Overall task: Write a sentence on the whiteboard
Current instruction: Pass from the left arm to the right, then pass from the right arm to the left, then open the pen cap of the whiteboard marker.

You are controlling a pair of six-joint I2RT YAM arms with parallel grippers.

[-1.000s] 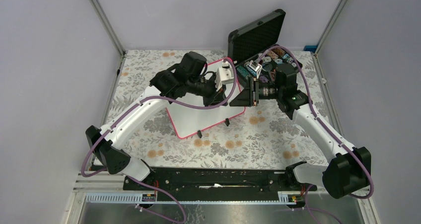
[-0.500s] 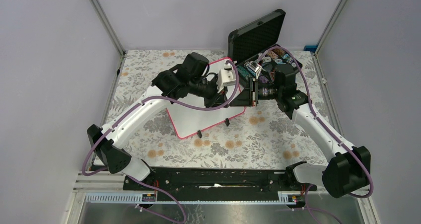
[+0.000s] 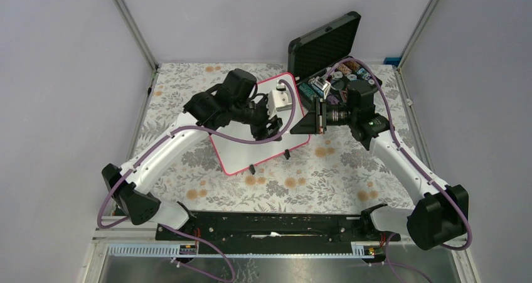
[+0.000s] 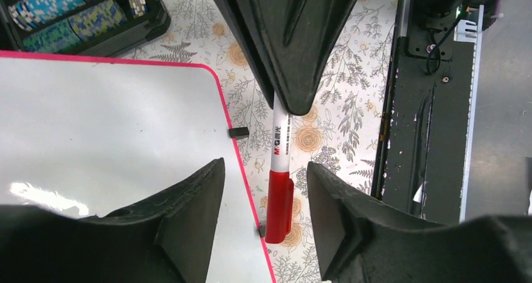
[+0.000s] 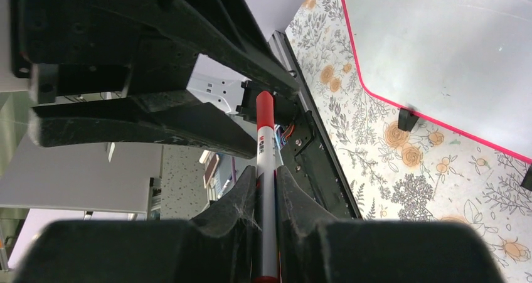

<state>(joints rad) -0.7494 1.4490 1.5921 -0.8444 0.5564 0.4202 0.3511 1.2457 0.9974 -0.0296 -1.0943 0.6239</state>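
Note:
The whiteboard [image 3: 251,146] lies on the floral cloth, white with a pink rim [image 4: 221,101]; the parts of it that show are blank, and the sentence is not in view. A white marker [image 4: 280,146] with a red cap [image 4: 279,208] hangs level above the board's right edge. My right gripper [image 5: 266,175] is shut on the marker's barrel [image 5: 266,154]. My left gripper [image 4: 265,173] is open, its fingers on either side of the red cap and apart from it. The two grippers face each other, tip to tip.
An open black case [image 3: 326,44] with coloured items inside stands behind the right gripper, at the board's far right corner. Two small black clip feet [image 3: 252,169] stick out of the board's near edge. The black base rail [image 3: 270,223] runs along the near table edge.
The right gripper has shut on the marker. The left gripper has opened off the cap end and drawn back a little to the left.

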